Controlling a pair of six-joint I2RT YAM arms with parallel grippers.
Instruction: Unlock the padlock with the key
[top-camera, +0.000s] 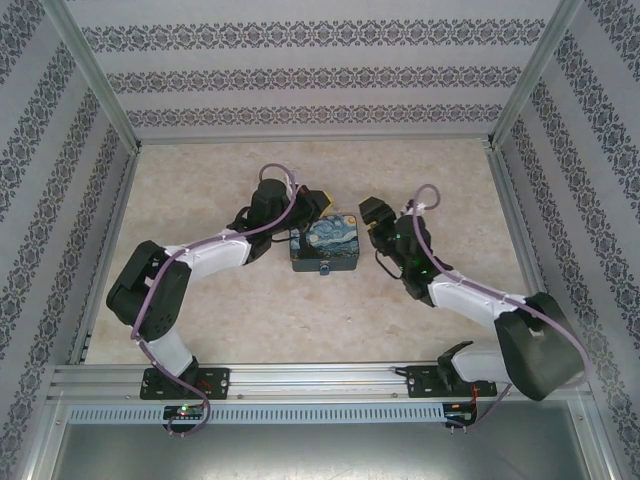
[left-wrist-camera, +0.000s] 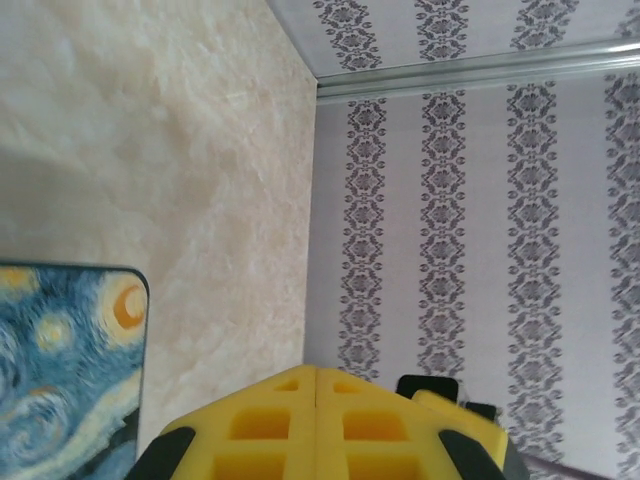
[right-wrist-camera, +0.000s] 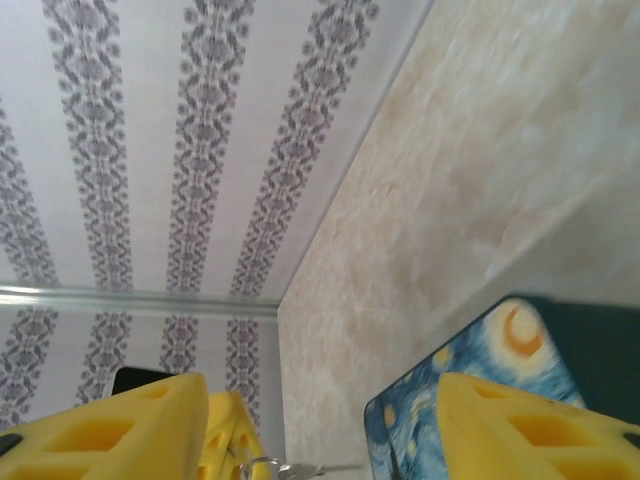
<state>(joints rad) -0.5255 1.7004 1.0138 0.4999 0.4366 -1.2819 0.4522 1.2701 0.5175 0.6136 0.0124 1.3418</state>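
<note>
Top external gives me the layout. Nearest me is bare desk (top-camera: 300, 320), with the two arms reaching away over it. Next out sits the painted box (top-camera: 325, 243) in the middle, and the padlock (top-camera: 325, 268) is a tiny dark-teal speck against the box's near face. It is too small for me to read the shackle or tell whether it is open.

Just right of the box is the right end effector (top-camera: 378, 232). In the right wrist view the right end effector (right-wrist-camera: 320, 400) has its yellow fingers (right-wrist-camera: 110, 430) well apart with nothing gripped, and a corner of the box (right-wrist-camera: 470, 370) lies beside them. A small silvery bit of metal (right-wrist-camera: 272, 466) pokes in at the bottom edge between them, cropped so hard that I cannot say whether it is the key or something else.

At the box's far-left corner is the left end effector (top-camera: 315, 210). In the left wrist view the left end effector (left-wrist-camera: 316, 375) has its fingers pressed together. I see nothing pinched in the seam, and the box (left-wrist-camera: 60, 370) is off to one side. Beyond is only the patterned far wall (top-camera: 300, 80).

My read is that the unlocking itself is not yet under way, because neither end effector is on the padlock. The next move calls for a firm pinch on the key, fine alignment with the keyhole, and the box steadied against sliding.
</note>
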